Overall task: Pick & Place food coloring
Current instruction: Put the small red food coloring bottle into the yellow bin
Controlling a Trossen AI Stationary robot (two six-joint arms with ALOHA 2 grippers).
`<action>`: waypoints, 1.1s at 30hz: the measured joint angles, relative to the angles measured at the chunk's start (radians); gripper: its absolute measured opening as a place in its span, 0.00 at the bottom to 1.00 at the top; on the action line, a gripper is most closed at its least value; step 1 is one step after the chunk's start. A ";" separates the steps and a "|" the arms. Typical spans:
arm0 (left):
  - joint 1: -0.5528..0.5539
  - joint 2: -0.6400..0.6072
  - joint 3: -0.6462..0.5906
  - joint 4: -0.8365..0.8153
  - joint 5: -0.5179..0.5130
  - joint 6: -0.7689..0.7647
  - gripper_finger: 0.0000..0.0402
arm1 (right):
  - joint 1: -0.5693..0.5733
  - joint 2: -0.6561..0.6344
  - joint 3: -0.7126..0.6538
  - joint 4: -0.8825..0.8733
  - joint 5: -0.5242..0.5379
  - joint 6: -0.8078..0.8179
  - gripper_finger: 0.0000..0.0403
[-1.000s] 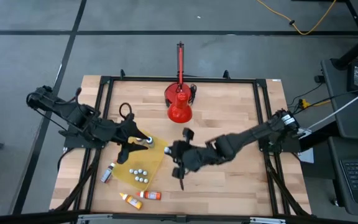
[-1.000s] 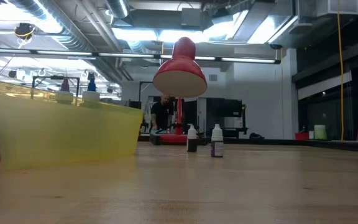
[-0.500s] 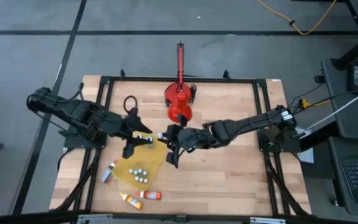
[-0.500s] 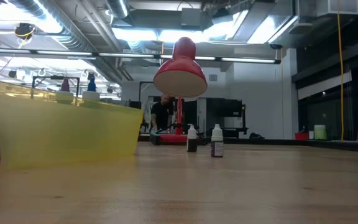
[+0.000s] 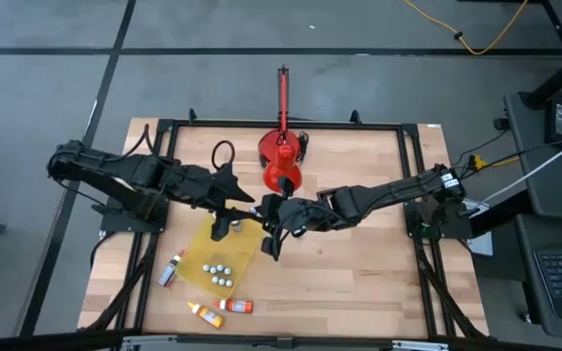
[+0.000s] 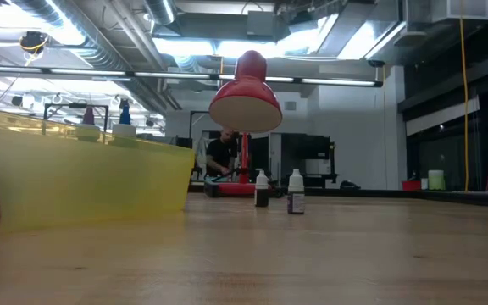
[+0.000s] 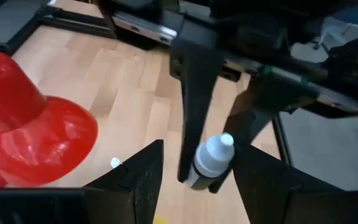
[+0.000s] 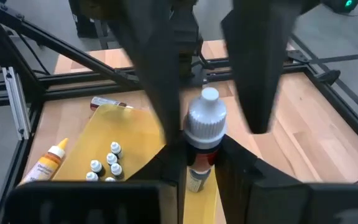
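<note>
Food coloring bottle point(image 8: 202, 134) pinched in right gripper point(image 5: 261, 215) jaws, left gripper point(image 5: 246, 209) newly alongside, jaws spread.

Left arm: reaches from the table's left edge toward the middle, stretched high over the table.
Left gripper point(image 5: 246, 208): fingers point(image 7: 138, 177) parted, set to either side of the right gripper's tip.
Right arm: extends from the right edge across to the table's middle.
Right gripper point(image 5: 263, 215): fingers point(image 8: 174, 163) closed, pinching a small bottle point(image 8: 202, 132); tip just beside the left gripper's.
</note>
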 joint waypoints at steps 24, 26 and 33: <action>0.002 0.012 0.000 0.027 -0.002 0.015 0.15 | -0.001 0.000 0.000 -0.003 -0.002 -0.019 0.17; 0.002 0.012 0.000 0.032 -0.001 0.014 0.15 | -0.001 0.000 -0.001 -0.003 -0.001 -0.019 0.19; -0.003 0.013 0.000 0.017 -0.025 -0.029 0.15 | 0.001 0.000 -0.001 -0.010 -0.041 -0.024 0.40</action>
